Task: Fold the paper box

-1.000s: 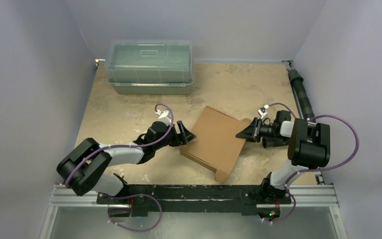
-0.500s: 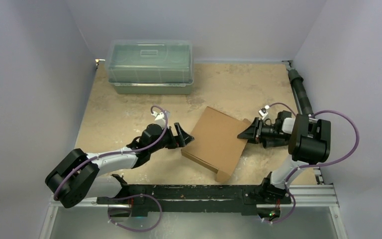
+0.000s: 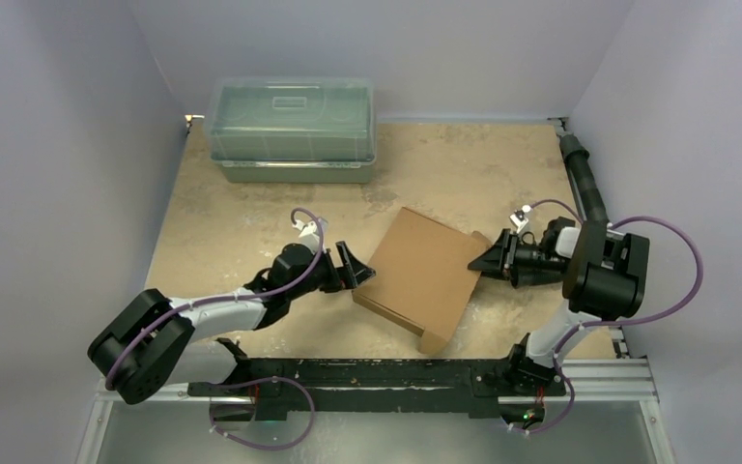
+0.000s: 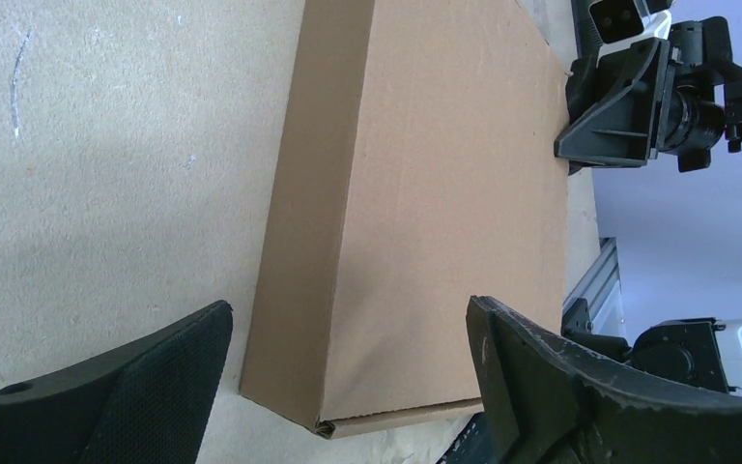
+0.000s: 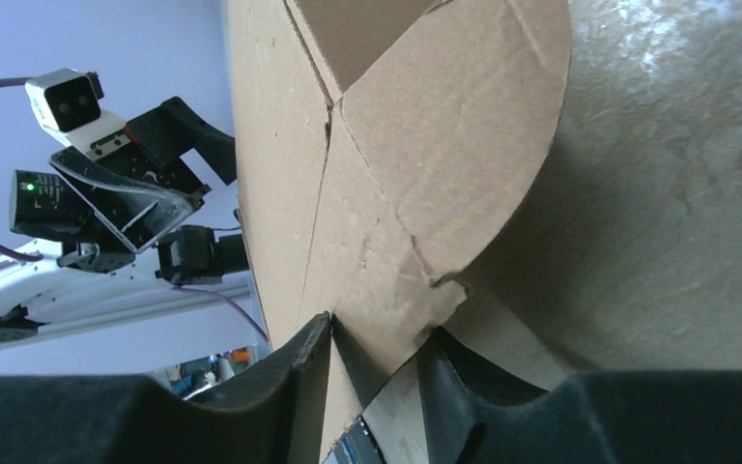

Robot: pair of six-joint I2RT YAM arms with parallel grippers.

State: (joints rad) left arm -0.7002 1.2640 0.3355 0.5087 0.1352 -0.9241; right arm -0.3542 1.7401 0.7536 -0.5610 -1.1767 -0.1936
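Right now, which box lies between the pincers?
The flat brown cardboard box, flanked by the left pincer and right pincer; the clear greenish lidded plastic bin stands apart at the far side.

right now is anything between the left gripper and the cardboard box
Nothing visible does. The left gripper is open, and the side wall of the paper box lies straight ahead of its fingers with no other object between them. The plastic bin sits at the far edge of the table, well off that path.
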